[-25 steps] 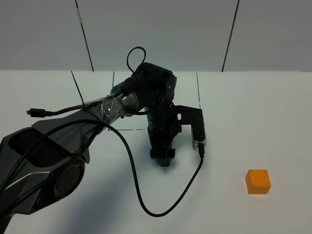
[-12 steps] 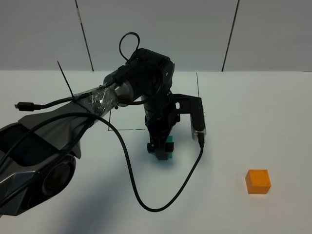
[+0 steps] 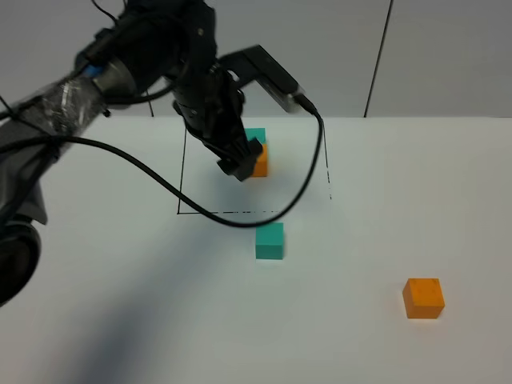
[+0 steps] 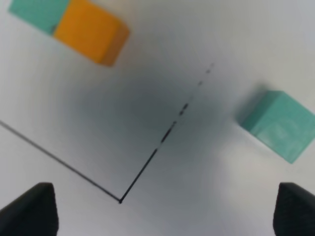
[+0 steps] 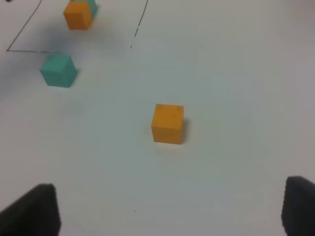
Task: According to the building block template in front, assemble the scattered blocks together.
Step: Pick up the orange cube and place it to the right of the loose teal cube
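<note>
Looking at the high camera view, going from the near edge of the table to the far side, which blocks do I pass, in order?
loose orange cube -> loose teal cube -> template pair inside the black-lined rectangle

- Template (image 3: 261, 162): sits on table (image 3: 384, 200), inside frame (image 3: 182, 176), toward its back; two cubes touching, one behind the other.
- Middle block (image 3: 270, 241): lies just outside frame's front line, straight before template.
- Right block (image 3: 423, 298): lies well apart, right of middle block and nearer the front, outside frame.
</note>
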Available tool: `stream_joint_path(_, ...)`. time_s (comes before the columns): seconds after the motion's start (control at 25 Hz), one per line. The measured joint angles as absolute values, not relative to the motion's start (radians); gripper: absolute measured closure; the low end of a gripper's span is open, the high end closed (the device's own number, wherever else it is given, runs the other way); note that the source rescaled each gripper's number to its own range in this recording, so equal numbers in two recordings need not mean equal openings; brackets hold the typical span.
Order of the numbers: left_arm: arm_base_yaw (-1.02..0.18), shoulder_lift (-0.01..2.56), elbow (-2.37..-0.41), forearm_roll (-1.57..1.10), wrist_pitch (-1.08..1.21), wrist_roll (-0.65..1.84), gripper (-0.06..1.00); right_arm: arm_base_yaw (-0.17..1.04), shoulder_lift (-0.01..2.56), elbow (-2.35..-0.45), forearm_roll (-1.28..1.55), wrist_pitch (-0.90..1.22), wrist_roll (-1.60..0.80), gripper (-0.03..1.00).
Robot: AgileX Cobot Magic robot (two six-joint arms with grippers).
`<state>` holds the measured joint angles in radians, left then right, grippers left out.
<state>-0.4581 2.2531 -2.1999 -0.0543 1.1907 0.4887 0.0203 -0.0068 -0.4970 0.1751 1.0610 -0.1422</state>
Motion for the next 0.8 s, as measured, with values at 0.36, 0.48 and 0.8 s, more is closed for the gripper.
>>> stream_joint_path(0.36,-0.292,2.104,-2.01,-0.05,1.189,0.349,0.15,0.02,-0.007,-0.497,0.175,1.061,-0.142,0.17)
stream_joint_path(0.48,-0.236,2.029,-1.883,-0.05,1.189,0.32,0.16,0.02,-0.007,-0.497,0.175,1.061,-0.142,0.17)
stream_joint_path(0.8,-0.093,1.69,-1.449,-0.045,1.025,0.256,0.19,0.02,-0.007,-0.497,0.175,1.061,-0.142,0.17)
